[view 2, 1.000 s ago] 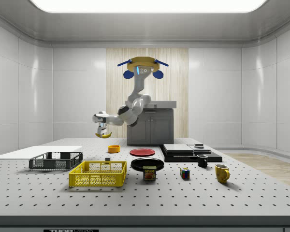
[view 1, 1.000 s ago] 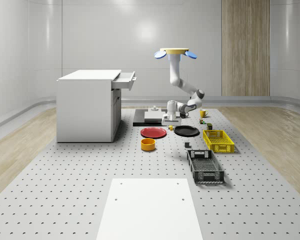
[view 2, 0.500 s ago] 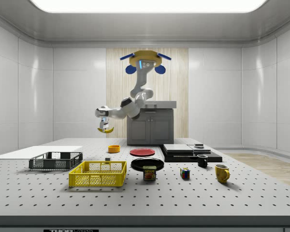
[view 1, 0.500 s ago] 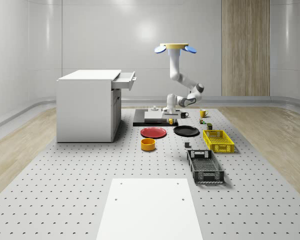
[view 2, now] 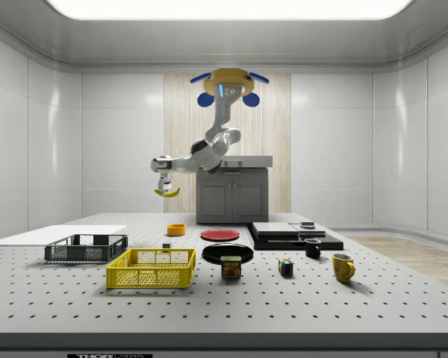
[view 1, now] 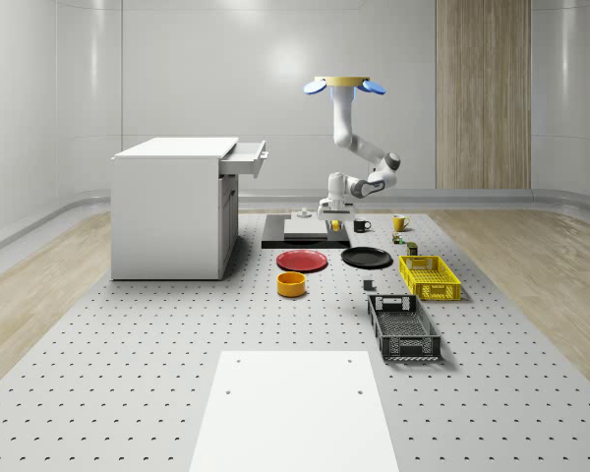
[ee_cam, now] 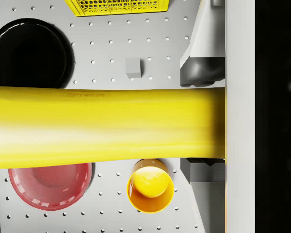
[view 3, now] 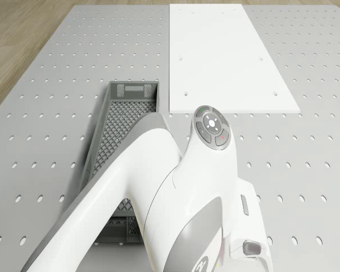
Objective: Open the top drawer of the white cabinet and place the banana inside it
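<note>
- The perforated table (view 1: 128, 374) is carrying everything, with the white cabinet (view 1: 172, 211) standing at the whole-scene view's left and its top drawer (view 1: 248, 157) sticking out open.
- The drone (view 1: 345, 86) is hovering high over the table's far part, right of the cabinet, above the black plate (view 1: 367, 258).
- The gripper (view 2: 164, 186) is hanging in mid-air with its jaws clamped on the banana (view 2: 166, 193), well above the table.
- Behind the banana in the wrist view, the red plate (ee_cam: 48, 187), the black plate and the yellow bowl (ee_cam: 150, 187) are lying on the table.
</note>
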